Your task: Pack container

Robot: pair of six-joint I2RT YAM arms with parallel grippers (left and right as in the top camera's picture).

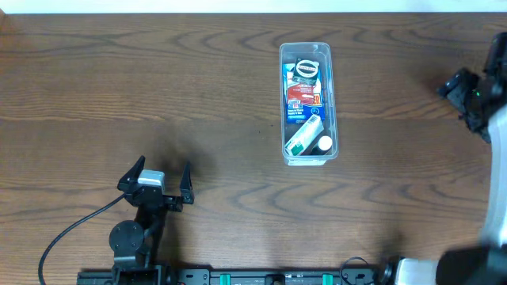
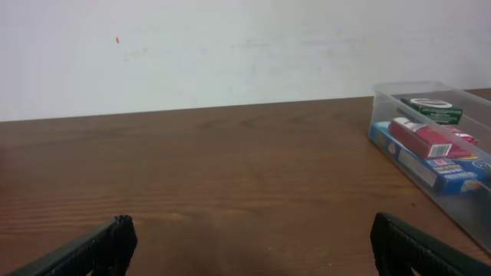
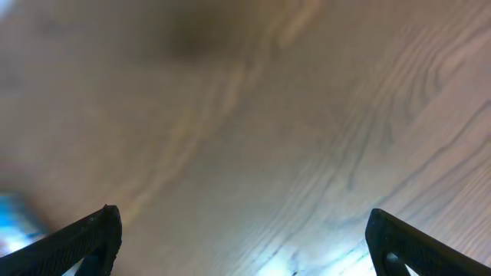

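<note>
The clear plastic container (image 1: 308, 104) stands on the wooden table, right of centre. It holds several small packaged items: a dark round-labelled pack, a red and blue box, a white and green tube. It also shows at the right edge of the left wrist view (image 2: 430, 146). My left gripper (image 1: 162, 180) is open and empty at the front left, well apart from the container; its fingers frame bare table (image 2: 249, 241). My right gripper (image 1: 463, 91) is at the far right edge, above the table, open and empty (image 3: 242, 238).
The wooden table (image 1: 158, 95) fills the view. A black cable (image 1: 63, 233) runs from the left gripper to the front left edge. A pale wall (image 2: 230, 46) stands behind the table's far edge.
</note>
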